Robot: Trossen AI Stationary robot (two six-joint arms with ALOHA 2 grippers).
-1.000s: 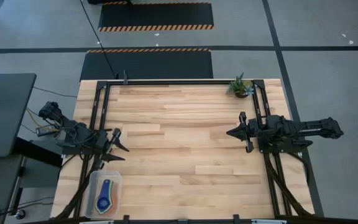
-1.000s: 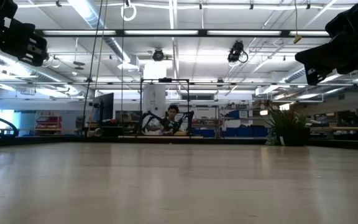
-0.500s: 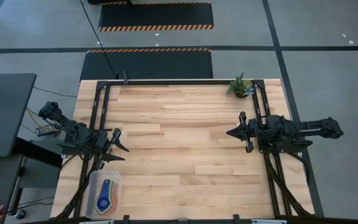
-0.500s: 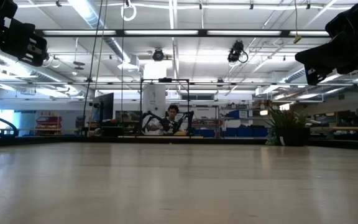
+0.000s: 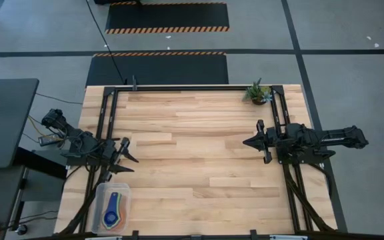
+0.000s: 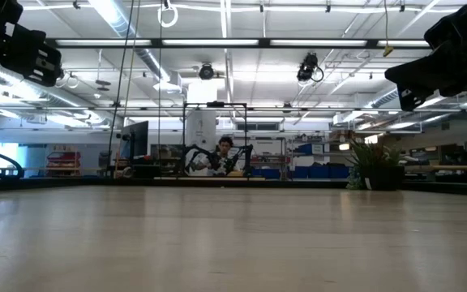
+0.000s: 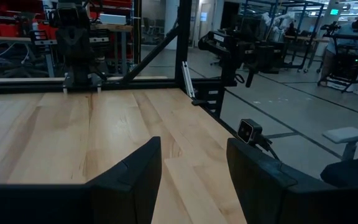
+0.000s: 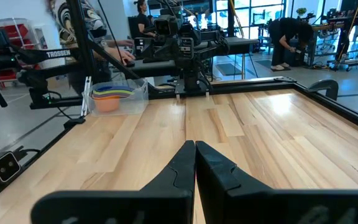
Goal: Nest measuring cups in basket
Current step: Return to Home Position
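From above, the nested measuring cups (image 5: 114, 208) lie inside the basket (image 5: 127, 193) at a left-hand corner of the tabletop (image 5: 192, 167). Left wrist view: the left pincer (image 7: 191, 180) is released and empty. Right wrist view: the right pincer (image 8: 195, 163) is clenched on nothing. The task looks finished.

The desk (image 5: 199, 147) is pale wood, smooth planks with a soft sheen. Its frame (image 5: 192, 87) is matt black metal. The basket (image 5: 127, 200) is clear plastic; the cups (image 5: 114, 210) are coloured plastic.
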